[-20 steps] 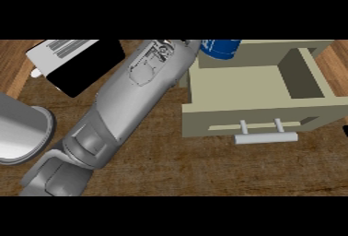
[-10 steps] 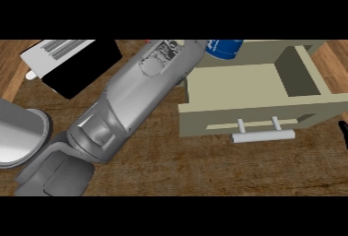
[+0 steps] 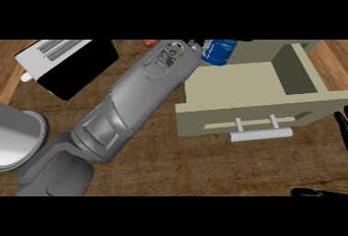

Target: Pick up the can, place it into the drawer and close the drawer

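Observation:
A blue can point(image 3: 219, 50) hangs tilted at the view's top edge, over the back left corner of the open beige drawer point(image 3: 238, 85). My left forearm runs up from the lower left. Its hand point(image 3: 195, 44) is mostly cut off by the top edge and sits right against the can, apparently curled on it. Nothing lies inside the drawer, and its white bar handle point(image 3: 261, 134) faces me. Of my right hand point(image 3: 316, 192), only black fingers show at the lower right corner and the right edge, resting away from the drawer.
A black-and-white box point(image 3: 68, 64) lies at the upper left. Part of a shiny metal pot point(image 3: 17, 138) shows at the left edge. A small red thing point(image 3: 148, 43) peeks out by the wrist. Bare wooden counter point(image 3: 204, 166) lies in front of the drawer.
My left forearm has swung a little to the right, toward the drawer, and the can has stayed at its end. The right hand's fingers now show at the right edge.

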Controlling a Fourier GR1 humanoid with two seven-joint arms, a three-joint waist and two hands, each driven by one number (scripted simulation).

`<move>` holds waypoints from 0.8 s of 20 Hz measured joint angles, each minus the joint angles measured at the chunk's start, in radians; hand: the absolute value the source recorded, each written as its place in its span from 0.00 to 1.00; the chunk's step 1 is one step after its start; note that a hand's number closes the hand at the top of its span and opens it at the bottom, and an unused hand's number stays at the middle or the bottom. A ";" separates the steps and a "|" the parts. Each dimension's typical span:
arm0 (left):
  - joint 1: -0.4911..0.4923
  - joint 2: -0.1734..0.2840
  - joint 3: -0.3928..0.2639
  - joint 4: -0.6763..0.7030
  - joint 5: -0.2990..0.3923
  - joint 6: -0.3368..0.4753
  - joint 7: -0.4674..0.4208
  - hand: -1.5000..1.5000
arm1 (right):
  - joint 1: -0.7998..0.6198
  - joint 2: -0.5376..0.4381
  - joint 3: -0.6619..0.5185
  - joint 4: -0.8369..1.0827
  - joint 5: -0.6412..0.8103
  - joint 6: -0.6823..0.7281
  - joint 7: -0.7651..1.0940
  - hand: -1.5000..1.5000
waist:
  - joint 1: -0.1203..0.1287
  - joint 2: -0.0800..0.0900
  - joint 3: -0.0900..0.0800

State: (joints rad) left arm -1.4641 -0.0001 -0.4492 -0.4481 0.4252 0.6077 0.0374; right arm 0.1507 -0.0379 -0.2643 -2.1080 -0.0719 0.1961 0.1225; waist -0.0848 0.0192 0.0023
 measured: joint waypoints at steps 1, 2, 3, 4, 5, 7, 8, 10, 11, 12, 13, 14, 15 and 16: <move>-0.004 0.000 -0.012 0.006 0.007 0.006 -0.001 1.00 | -0.008 0.002 0.005 -0.003 0.005 -0.005 0.005 0.00 | -0.003 0.001 0.000; -0.001 0.000 -0.024 0.013 0.013 0.013 -0.009 1.00 | -0.008 0.008 0.016 -0.011 0.011 -0.008 0.007 0.00 | -0.008 0.002 0.000; -0.002 0.000 -0.034 0.022 0.017 0.013 -0.012 1.00 | -0.014 0.001 0.012 -0.009 0.006 -0.005 0.011 0.00 | -0.010 0.002 0.000; 0.000 0.000 -0.045 0.030 0.021 0.016 -0.022 1.00 | -0.021 -0.002 0.011 -0.005 0.003 -0.004 0.014 0.00 | -0.013 0.004 0.000; 0.006 0.000 -0.051 0.042 0.023 0.014 -0.034 1.00 | -0.016 0.000 0.010 -0.004 0.002 -0.002 0.006 0.00 | -0.015 0.005 0.000; 0.002 0.000 -0.068 0.057 0.030 0.016 -0.040 1.00 | -0.034 -0.009 0.002 0.012 -0.003 -0.002 0.006 0.00 | -0.017 0.006 0.001; 0.005 0.000 -0.074 0.065 0.032 0.015 -0.050 1.00 | -0.026 -0.003 0.011 -0.002 0.003 -0.003 0.007 0.00 | -0.019 0.006 0.000; 0.004 0.000 -0.094 0.073 0.036 0.029 -0.056 1.00 | -0.026 -0.002 0.013 0.000 -0.002 0.002 0.001 0.00 | -0.027 0.008 0.001; 0.000 0.000 -0.100 0.081 0.039 0.030 -0.058 0.00 | -0.032 -0.002 0.014 0.008 0.002 0.000 -0.004 0.00 | -0.029 0.009 0.001; 0.011 0.000 -0.111 0.079 0.044 0.041 -0.063 0.00 | -0.041 -0.003 0.018 0.006 0.004 -0.002 0.004 0.00 | -0.034 0.010 0.001; 0.007 0.000 -0.114 0.085 0.048 0.044 -0.063 0.00 | -0.047 -0.009 0.014 0.005 0.001 -0.003 0.011 0.00 | -0.034 0.011 0.001; 0.012 0.000 -0.123 0.084 0.053 0.056 -0.062 0.00 | -0.058 -0.011 0.018 0.002 0.003 -0.005 0.019 0.00 | -0.037 0.011 0.001; 0.017 0.000 -0.127 0.087 0.058 0.063 -0.068 0.00 | -0.064 -0.007 0.025 0.002 0.013 -0.012 0.023 0.00 | -0.035 0.011 0.000; 0.024 0.000 -0.130 0.092 0.062 0.069 -0.076 0.00 | -0.061 -0.007 0.024 -0.007 0.010 -0.011 0.025 0.00 | -0.036 0.011 0.000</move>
State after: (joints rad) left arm -1.4405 0.0002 -0.5789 -0.3562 0.4873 0.6763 -0.0383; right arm 0.0900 -0.0451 -0.2402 -2.1146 -0.0614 0.1846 0.1478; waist -0.1213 0.0303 0.0027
